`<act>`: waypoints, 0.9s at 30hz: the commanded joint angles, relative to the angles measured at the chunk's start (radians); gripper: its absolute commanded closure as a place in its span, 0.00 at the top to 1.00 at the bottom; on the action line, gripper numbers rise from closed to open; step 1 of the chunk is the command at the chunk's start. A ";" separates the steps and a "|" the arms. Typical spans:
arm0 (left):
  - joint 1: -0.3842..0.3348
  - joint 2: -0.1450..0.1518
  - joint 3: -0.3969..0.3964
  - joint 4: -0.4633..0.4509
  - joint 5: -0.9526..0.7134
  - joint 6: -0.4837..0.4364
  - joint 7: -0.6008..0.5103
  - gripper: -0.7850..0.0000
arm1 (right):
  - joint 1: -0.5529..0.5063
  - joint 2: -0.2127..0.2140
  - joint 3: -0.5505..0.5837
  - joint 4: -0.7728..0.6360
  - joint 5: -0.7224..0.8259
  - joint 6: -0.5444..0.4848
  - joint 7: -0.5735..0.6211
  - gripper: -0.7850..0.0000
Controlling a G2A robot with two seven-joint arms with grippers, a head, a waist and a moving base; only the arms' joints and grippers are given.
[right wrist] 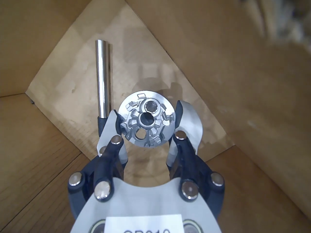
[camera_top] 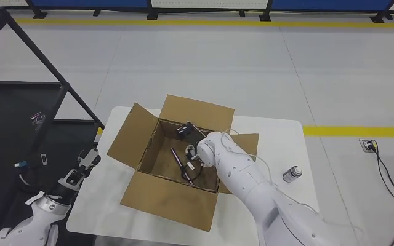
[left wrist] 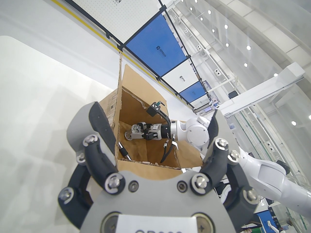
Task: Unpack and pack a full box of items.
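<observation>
An open cardboard box (camera_top: 196,111) stands on the white table (camera_top: 277,147). My right gripper (right wrist: 147,120) is down inside the box, shut on a round machined metal disc (right wrist: 145,132) held just above the box floor. Beside it on the floor lies a shiny metal rod (right wrist: 102,73) with a dark end; in the top view the rod (camera_top: 175,154) sits left of the right gripper (camera_top: 191,161). My left gripper (camera_top: 88,158) hangs open and holds nothing, off the table's left edge. Its black pads (left wrist: 99,120) stand wide apart, facing the box (left wrist: 136,93).
A small grey can (camera_top: 292,174) stands on the table right of the box. The box flaps (camera_top: 169,200) spread outward on all sides. A dark metal frame (camera_top: 55,80) stands left of the table.
</observation>
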 commanded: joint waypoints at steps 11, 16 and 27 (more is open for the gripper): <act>-0.025 0.000 0.021 0.012 0.002 0.006 -0.010 1.00 | 0.049 0.038 -0.009 -0.070 -0.113 -0.291 -0.049 0.00; -0.034 0.000 0.029 0.017 0.003 0.007 -0.012 1.00 | 0.037 0.067 -0.005 -0.153 -0.162 -0.349 -0.062 0.00; -0.047 -0.001 0.054 0.019 0.017 0.010 -0.014 1.00 | -0.083 0.201 0.115 -0.511 -0.266 -0.293 -0.046 0.00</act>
